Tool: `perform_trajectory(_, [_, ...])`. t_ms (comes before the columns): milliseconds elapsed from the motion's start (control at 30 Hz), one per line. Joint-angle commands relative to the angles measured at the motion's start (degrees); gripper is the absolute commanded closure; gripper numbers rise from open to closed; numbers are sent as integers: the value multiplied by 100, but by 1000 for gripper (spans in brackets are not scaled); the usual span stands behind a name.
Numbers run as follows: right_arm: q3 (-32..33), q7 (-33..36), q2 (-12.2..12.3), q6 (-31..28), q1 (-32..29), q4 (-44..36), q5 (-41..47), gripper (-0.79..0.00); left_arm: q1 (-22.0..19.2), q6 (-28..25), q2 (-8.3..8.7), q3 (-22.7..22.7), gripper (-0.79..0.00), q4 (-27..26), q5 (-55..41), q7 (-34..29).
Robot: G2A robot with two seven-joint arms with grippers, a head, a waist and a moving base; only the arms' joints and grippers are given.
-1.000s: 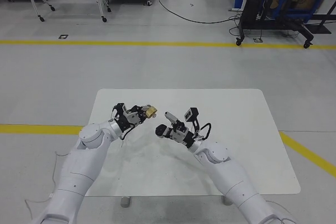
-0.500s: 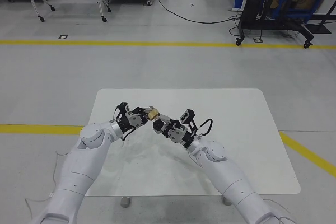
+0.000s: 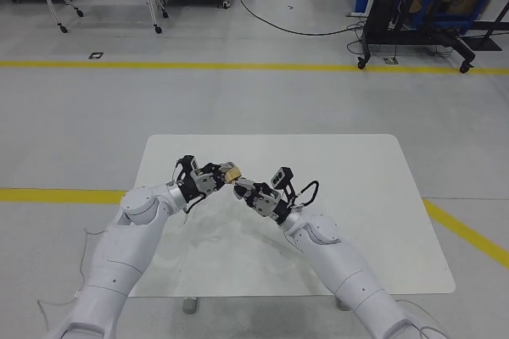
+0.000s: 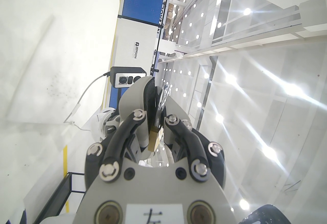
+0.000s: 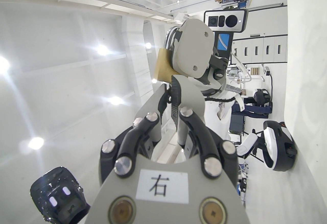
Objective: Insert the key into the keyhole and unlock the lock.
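A small brass padlock (image 3: 230, 173) hangs above the white table's left half, with my left gripper (image 3: 220, 174) shut on it. In the left wrist view the lock (image 4: 154, 140) stands edge-on between the fingers of the left gripper (image 4: 159, 97), silver shackle toward their tips. My right gripper (image 3: 240, 186) meets it from the right. In the right wrist view the right gripper (image 5: 172, 84) is shut, its tips against the lower end of the brass body (image 5: 163, 65). The key is hidden between the pads. A white finger (image 5: 194, 48) of the left gripper covers part of the shackle.
The white table (image 3: 365, 212) has rounded corners; its right half and front are bare. Grey floor with yellow lines surrounds it. A black wheeled stand (image 3: 416, 38) is far off at the back right.
The right gripper has moved left, from a gap beside the lock to contact with it. The left gripper and lock have hardly shifted.
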Motion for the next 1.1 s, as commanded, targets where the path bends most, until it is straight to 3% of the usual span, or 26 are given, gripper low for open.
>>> perform_trajectory(0, [3, 20, -7, -8, -1, 10, 26, 0, 9, -37, 0, 3, 0, -5, 14, 27])
perform_trajectory(200, [25, 103, -39, 6, -34, 26, 256, 0, 36, -207, -3, 10, 0, -58, 69, 165])
perform_trajectory(467, [-9, 402, -171, 386, -80, 145, 1325, 0, 200, -796, 4, -153, 0, -275, 14, 438])
perform_trajectory(700, [-45, 529, -237, 145, 37, 303, 1318, 0, 294, -967, 16, -182, 0, -420, 176, 570])
perform_trajectory(833, [37, 721, -220, 23, 19, 270, 1229, -228, 324, -981, 21, -213, 0, -456, 203, 664])
perform_trajectory(1067, [96, 807, -207, 57, -36, 142, 1110, -206, 342, -978, 21, -188, 0, -506, 289, 687])
